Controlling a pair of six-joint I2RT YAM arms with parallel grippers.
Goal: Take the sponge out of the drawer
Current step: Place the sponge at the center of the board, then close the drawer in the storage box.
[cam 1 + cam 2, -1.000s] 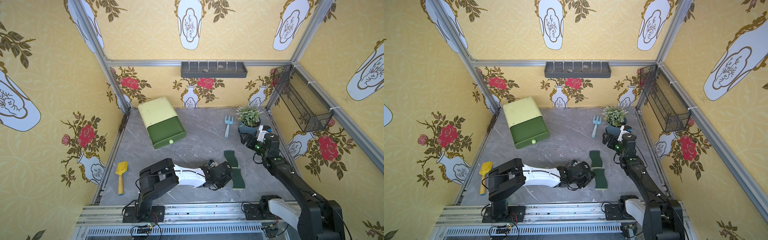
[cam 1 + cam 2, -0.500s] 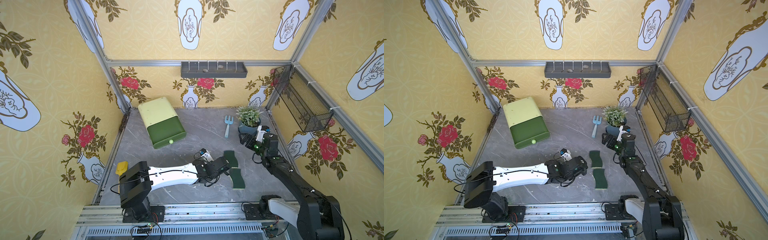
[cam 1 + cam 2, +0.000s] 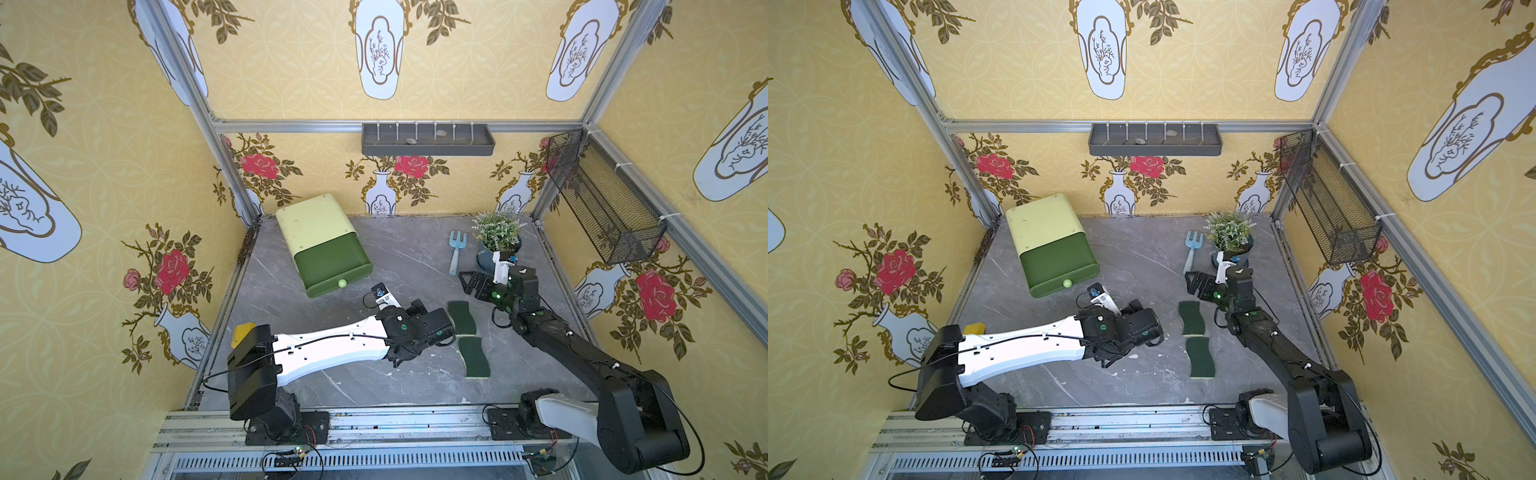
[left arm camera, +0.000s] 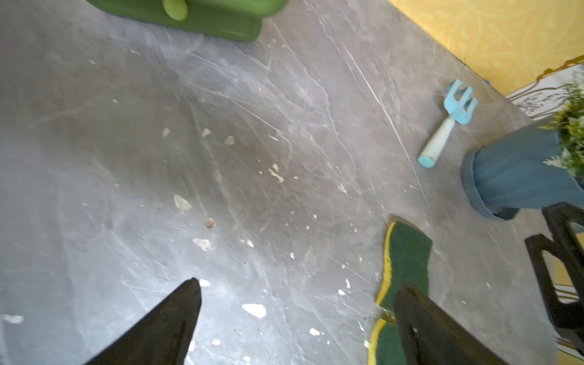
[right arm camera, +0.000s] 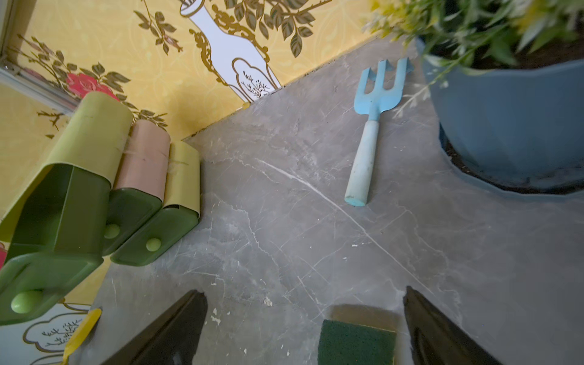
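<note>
The left gripper [image 4: 300, 284] gapes wide and empty, well above the table [image 3: 407, 257], just beside two green sponges lying end to end: the far sponge [image 3: 462, 318] and the near sponge [image 3: 473, 357]. Both are outside the drawer unit [image 3: 332, 266], which stands well apart. The right gripper [image 5: 303, 290] — also spread, empty — hovers by the far sponge's end, near the pot [image 3: 486, 259].

Black arms [image 3: 582, 353], white shells, black hands [image 3: 471, 284] (thin cables outside).

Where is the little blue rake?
In both top views the blue rake lies flat on the table, toward the far right, beside the potted plant.
</note>
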